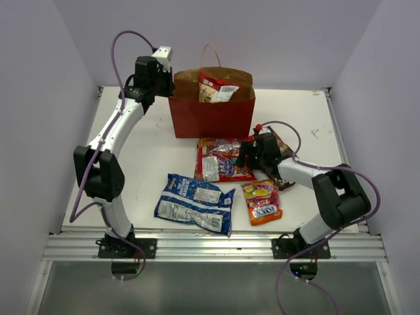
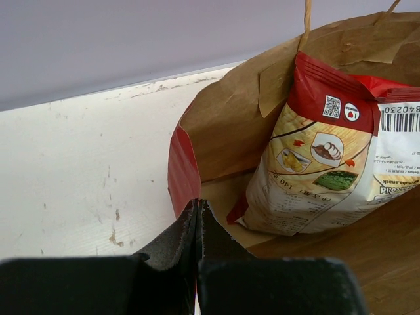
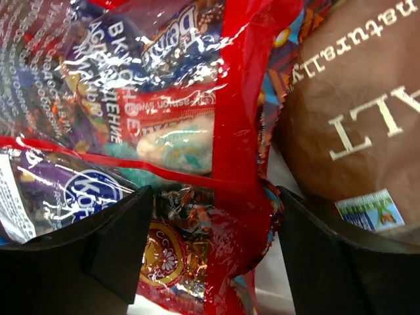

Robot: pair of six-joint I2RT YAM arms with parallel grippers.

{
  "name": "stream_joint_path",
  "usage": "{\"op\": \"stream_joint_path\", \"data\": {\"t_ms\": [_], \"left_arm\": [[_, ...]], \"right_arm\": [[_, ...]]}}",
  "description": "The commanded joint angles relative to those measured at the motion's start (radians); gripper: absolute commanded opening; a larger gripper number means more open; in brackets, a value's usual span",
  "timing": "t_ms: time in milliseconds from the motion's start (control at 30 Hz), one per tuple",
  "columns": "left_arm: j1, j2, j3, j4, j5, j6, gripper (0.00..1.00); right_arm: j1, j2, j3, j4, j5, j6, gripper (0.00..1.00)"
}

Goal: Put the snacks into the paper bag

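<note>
Top external shows one packet (image 1: 216, 90) standing inside the bag (image 1: 211, 117). Left fingers (image 2: 172, 243) are together, seemingly pinching the bag's rim. Right fingers (image 3: 98, 256) are apart, straddling the red packet (image 3: 164, 131) on the surface (image 1: 151, 157).

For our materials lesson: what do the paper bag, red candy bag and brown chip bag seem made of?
The paper bag: matte kraft paper, creased brown inside, red outside. The red candy bag: glossy, partly clear plastic film; glare, wrinkles. The brown chip bag: duller film or paper-look laminate, unclear which.
</note>
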Motion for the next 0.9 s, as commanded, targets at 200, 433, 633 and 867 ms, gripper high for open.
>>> {"op": "stream_joint_path", "data": {"t_ms": [200,433,633,867], "left_arm": [[0.004,-0.046,-0.004,0.004,-0.013,0.019,0.00],[0.004,-0.048,-0.005,0.006,-0.008,0.017,0.00],[0.002,-0.052,-0.005,0.004,-0.005,0.016,0.00],[-0.001,-0.051,-0.004,0.009,0.007,0.011,0.00]], "right_arm": [[-0.007,0.019,-0.007,0.033,0.016,-0.005,0.25],[-0.007,-0.131,0.003,-0.107,0.096,-0.046,0.00],[0.003,-0.406,0.123,-0.389,0.223,-0.078,0.00],[0.004,-0.538,0.534,-0.679,0.343,-0.227,0.00]]}}
